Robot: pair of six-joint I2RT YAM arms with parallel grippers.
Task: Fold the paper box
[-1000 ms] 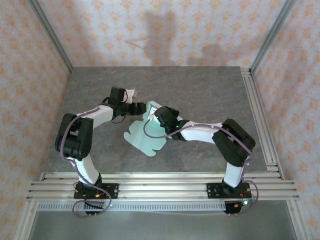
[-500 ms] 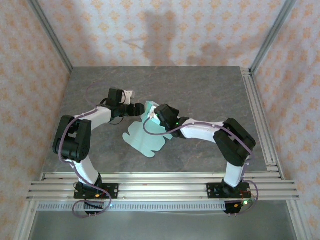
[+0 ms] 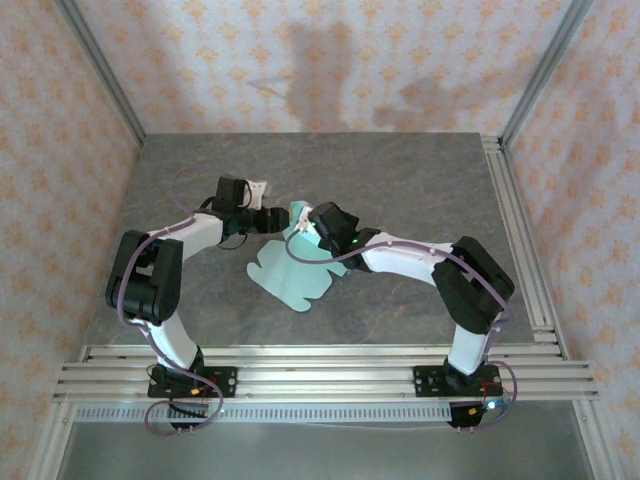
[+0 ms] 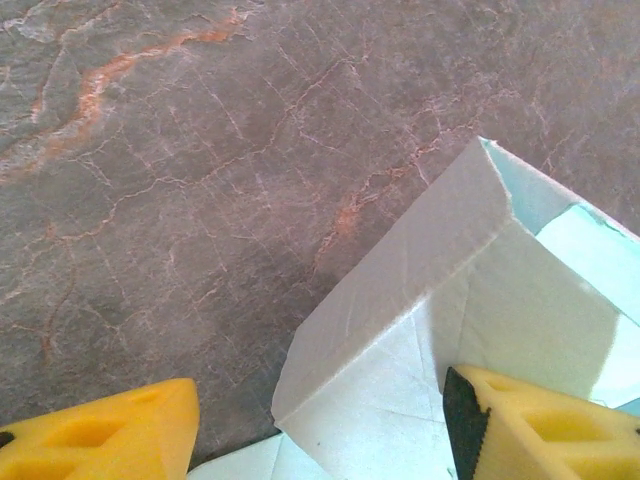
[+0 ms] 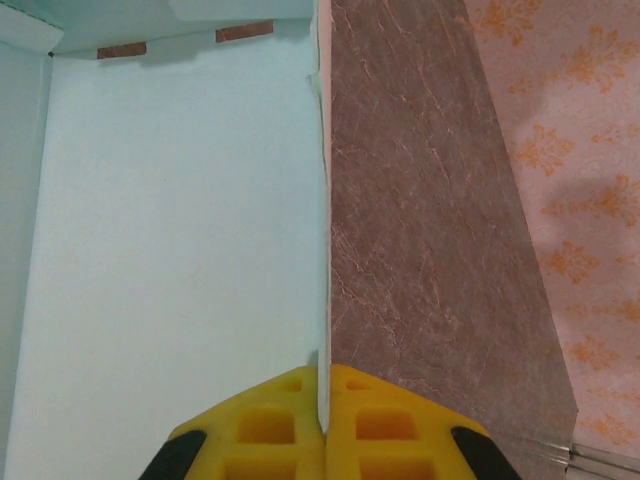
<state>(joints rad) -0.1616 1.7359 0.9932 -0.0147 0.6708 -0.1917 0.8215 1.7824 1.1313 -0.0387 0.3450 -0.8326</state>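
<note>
Pinching a wall of the paper box (image 5: pixel 180 250), your right gripper (image 5: pixel 322 405) is clamped. Left gripper (image 4: pixel 320 400) sits spread, box corner between its tips.

The tabletop (image 3: pixel 420 180) is a grey, stone-look slab veined with pale and rust-coloured lines, and the veins show most plainly in the left wrist view. Walls (image 3: pixel 200 90) papered in pale peach with a repeating orange floral motif close it in at the back and on both sides. Slanted aluminium posts (image 3: pixel 100 70) stand in the two back corners. Ribbed aluminium rails (image 3: pixel 320 362) run along the near edge, and another set (image 3: pixel 522 240) runs along the right side. Soft grey shadows (image 3: pixel 330 50) lie on the back wall. The light is even and mild.
</note>
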